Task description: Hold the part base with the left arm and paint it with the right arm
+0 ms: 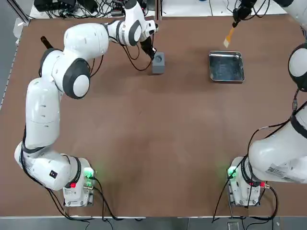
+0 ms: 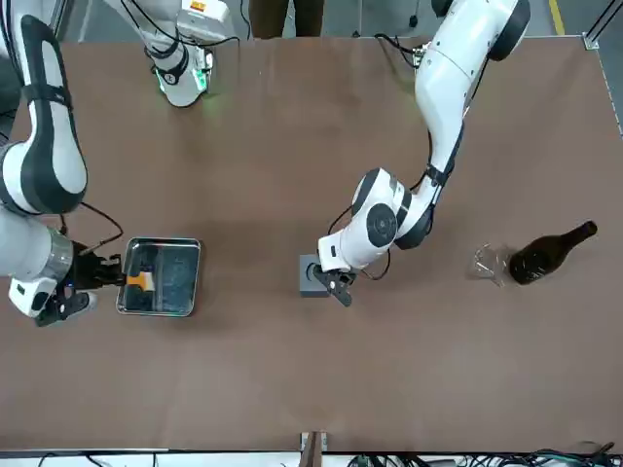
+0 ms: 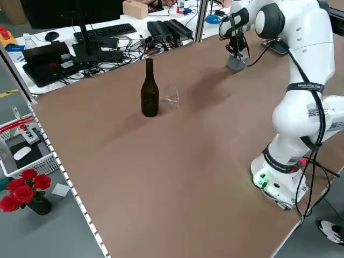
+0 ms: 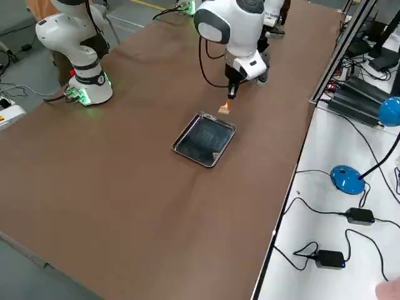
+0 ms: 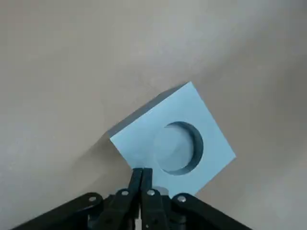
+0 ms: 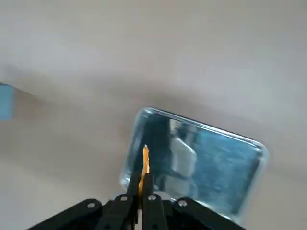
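Your part base (image 1: 158,62) looks rigid, light and prone to sliding, so the closed left end effector (image 1: 152,54) presses its 10 o'clock edge, while the right end effector (image 1: 238,16) grips a brush (image 1: 228,37).

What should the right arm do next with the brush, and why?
Probably carry the brush across to the part base. The right gripper holds it raised near the metal tray, apart from the block, which the left gripper, shut, already presses at one edge.
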